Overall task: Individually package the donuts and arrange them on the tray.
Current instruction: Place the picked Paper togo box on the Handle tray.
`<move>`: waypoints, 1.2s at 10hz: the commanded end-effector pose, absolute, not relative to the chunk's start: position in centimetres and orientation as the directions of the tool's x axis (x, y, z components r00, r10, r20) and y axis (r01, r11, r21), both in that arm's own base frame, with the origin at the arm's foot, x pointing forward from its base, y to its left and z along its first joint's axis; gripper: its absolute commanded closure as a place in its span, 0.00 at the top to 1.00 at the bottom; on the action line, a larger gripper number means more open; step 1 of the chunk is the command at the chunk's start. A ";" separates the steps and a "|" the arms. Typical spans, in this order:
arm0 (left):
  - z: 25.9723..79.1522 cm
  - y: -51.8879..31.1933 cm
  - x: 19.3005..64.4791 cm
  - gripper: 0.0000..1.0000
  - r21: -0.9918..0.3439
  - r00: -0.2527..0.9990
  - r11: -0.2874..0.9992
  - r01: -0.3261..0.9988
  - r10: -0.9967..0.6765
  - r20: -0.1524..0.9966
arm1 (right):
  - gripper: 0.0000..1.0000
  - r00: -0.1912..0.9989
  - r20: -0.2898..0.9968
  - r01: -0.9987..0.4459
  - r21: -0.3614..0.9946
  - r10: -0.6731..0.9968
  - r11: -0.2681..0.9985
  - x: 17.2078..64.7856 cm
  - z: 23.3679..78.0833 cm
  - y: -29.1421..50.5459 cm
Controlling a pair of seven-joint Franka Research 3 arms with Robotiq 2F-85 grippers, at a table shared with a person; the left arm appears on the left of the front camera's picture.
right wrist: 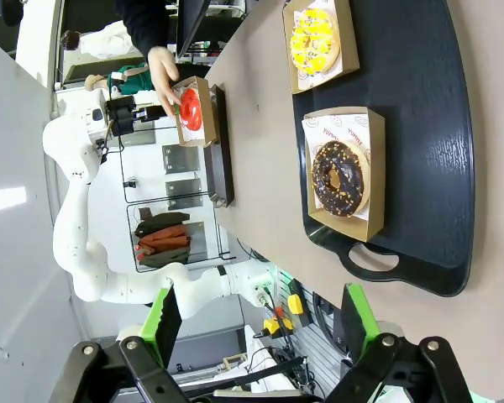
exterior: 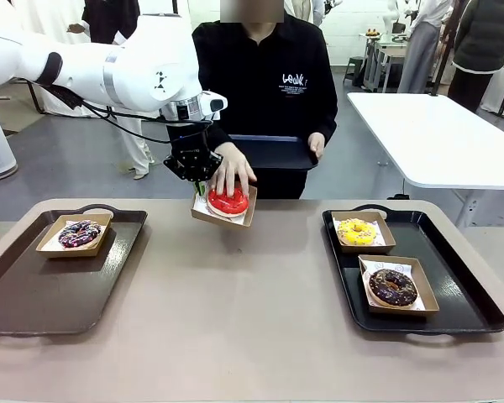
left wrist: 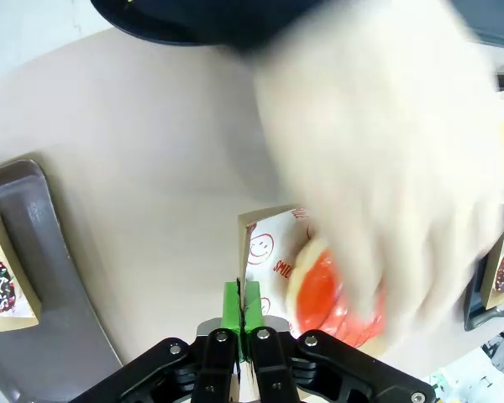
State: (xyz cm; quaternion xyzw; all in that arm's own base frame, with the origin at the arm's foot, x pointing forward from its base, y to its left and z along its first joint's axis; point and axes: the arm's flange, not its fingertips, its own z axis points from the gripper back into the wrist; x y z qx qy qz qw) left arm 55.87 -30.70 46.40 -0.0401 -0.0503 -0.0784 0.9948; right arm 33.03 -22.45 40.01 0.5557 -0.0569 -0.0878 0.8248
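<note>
Red donut [exterior: 228, 202]: glossy ring in a shallow brown cardboard box [exterior: 244, 217] lined with printed paper, held in the air above the far middle of the surface [exterior: 235, 302]; covered from above by the person's hand [exterior: 232, 170].
Left tool [exterior: 198, 184]: black body, green pads pressed together on the upright left wall of the red donut's box, seen clearly in the left wrist view [left wrist: 241, 304].
Purple donut [exterior: 80, 232]: dark glaze with pale drizzle and sprinkles, boxed at the far end of the left tray [exterior: 34, 294].
Yellow donut [exterior: 357, 231]: bright glaze, boxed at the far end of the right tray [exterior: 462, 294].
Chocolate donut [exterior: 392, 286]: dark, speckled ring, boxed just nearer on the same tray.
Trays: dark, rounded rectangles with loop handles.
Right tool [right wrist: 260, 323]: green-padded fingers spread wide, nothing between them, off beyond the right tray.
Surface: smooth beige top with rounded corners.
Person: black long-sleeved top, other hand [exterior: 317, 144] gripping a third dark tray [exterior: 269, 153] at the waist.
</note>
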 end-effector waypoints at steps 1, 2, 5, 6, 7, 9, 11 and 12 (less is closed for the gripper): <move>46.5 -30.7 55.9 0.00 -0.078 0.983 0.984 0.160 -0.151 0.105 | 1.00 0.978 -0.007 0.084 0.928 -0.209 0.362 33.0 40.0 -22.5; 46.5 -30.7 55.9 0.00 -0.078 0.983 0.984 0.160 -0.151 0.105 | 1.00 0.978 -0.007 0.084 0.928 -0.209 0.362 33.0 40.0 -22.5; 46.5 -30.7 55.9 0.00 -0.078 0.983 0.984 0.160 -0.151 0.105 | 1.00 0.978 -0.007 0.084 0.928 -0.209 0.362 33.0 40.0 -22.5; 46.5 -30.7 55.9 0.00 -0.078 0.983 0.984 0.160 -0.151 0.105 | 1.00 0.978 -0.007 0.084 0.928 -0.209 0.362 33.0 40.0 -22.5; 46.5 -30.7 55.9 0.00 -0.078 0.983 0.984 0.160 -0.151 0.105 | 1.00 0.978 -0.007 0.084 0.928 -0.209 0.362 33.0 40.0 -22.5; 46.4 -30.7 55.9 0.01 -0.072 0.983 0.984 0.160 -0.152 0.106 | 1.00 0.978 -0.007 0.084 0.928 -0.209 0.362 33.0 40.0 -22.5; 48.5 -26.5 51.8 0.01 -0.065 0.977 0.980 0.187 -0.179 0.116 | 1.00 0.978 -0.007 0.084 0.928 -0.209 0.362 33.0 40.0 -22.5; 49.9 -23.5 49.6 0.01 -0.008 0.979 0.983 0.185 -0.183 0.094 | 1.00 0.978 -0.007 0.084 0.928 -0.209 0.362 33.0 40.0 -22.5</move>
